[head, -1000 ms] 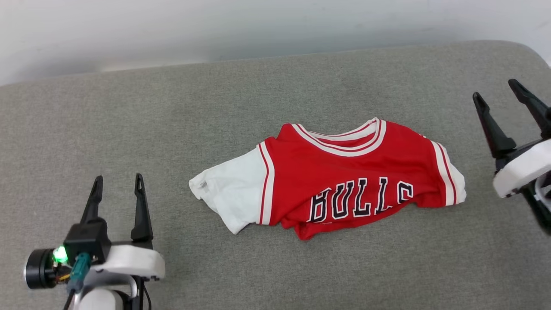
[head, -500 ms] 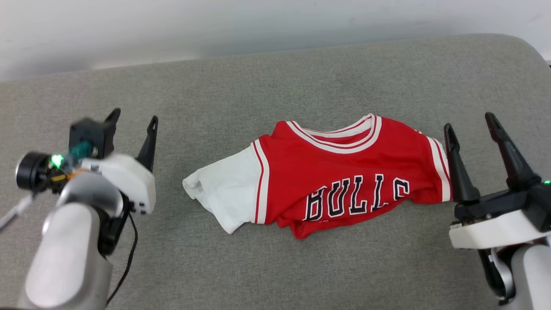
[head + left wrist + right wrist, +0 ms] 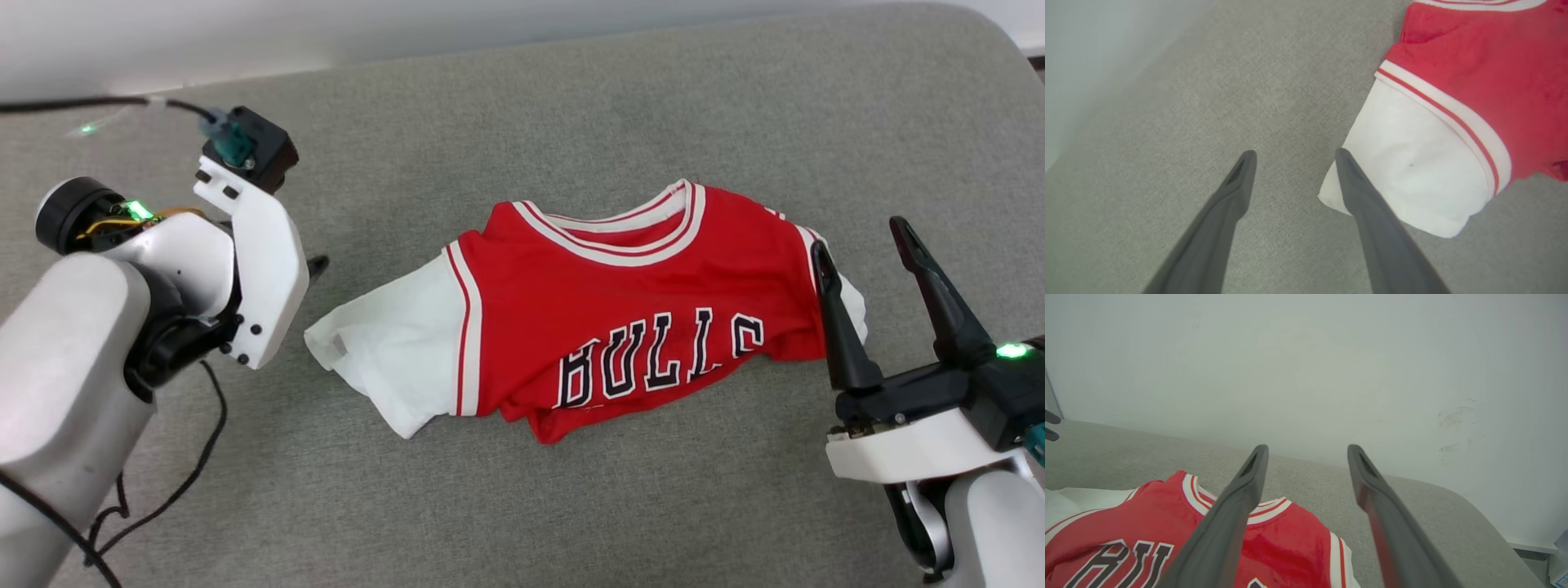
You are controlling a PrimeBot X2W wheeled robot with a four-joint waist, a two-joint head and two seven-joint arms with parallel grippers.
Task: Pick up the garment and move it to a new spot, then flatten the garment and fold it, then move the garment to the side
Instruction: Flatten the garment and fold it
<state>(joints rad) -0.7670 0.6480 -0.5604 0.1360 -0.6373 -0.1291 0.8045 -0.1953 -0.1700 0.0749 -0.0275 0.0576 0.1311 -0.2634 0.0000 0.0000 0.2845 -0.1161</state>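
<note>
A red jersey-style T-shirt with white short sleeves, striped red-and-white trim and black white-outlined lettering (image 3: pixel 620 327) lies rumpled at the centre of the head view on a grey woven upholstered surface (image 3: pixel 571 98). Its collar points to the top of the frame, its front faces up and its lower edge is bunched under. One white sleeve spreads toward the left of the frame. The left gripper (image 3: pixel 1292 154) has its two long dark fingers spread apart with grey fabric and a corner of the white sleeve showing between them. In the left wrist view one finger overlaps the sleeve's outer corner; whether it touches the cloth I cannot tell. The right gripper (image 3: pixel 859 237), at the lower right of the head view, also stands wide apart and grips nothing, and one finger crosses in front of the garment's other sleeve. A black cable (image 3: pixel 188 457) trails under the left arm at the lower left. A pale wall (image 3: pixel 1306 355) rises behind the surface.
</note>
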